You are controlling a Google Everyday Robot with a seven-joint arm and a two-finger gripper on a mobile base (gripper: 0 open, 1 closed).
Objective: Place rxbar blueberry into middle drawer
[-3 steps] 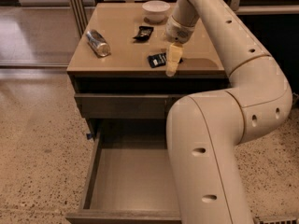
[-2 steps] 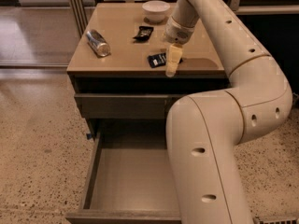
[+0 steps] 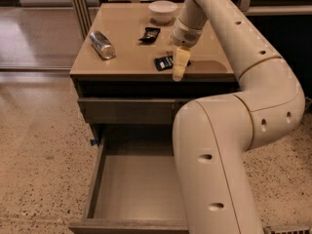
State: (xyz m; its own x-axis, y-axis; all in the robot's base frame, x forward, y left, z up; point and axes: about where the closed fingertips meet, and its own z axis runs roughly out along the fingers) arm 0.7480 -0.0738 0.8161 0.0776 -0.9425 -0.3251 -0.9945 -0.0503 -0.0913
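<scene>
The rxbar blueberry (image 3: 164, 62), a dark flat wrapper with white lettering, lies on the cabinet top (image 3: 131, 57) near its front edge. My gripper (image 3: 180, 66) points down right at the bar's right end and covers part of it. The bar still rests on the top. The middle drawer (image 3: 97, 179) is pulled far out below, its large rectangular tray open and bare, and my arm covers its right side.
A silver can (image 3: 102, 45) lies on its side at the left of the top. A small black packet (image 3: 149, 33) and a white bowl (image 3: 163, 11) sit at the back. A shut drawer front (image 3: 124, 110) is above the open one. Speckled floor lies to the left.
</scene>
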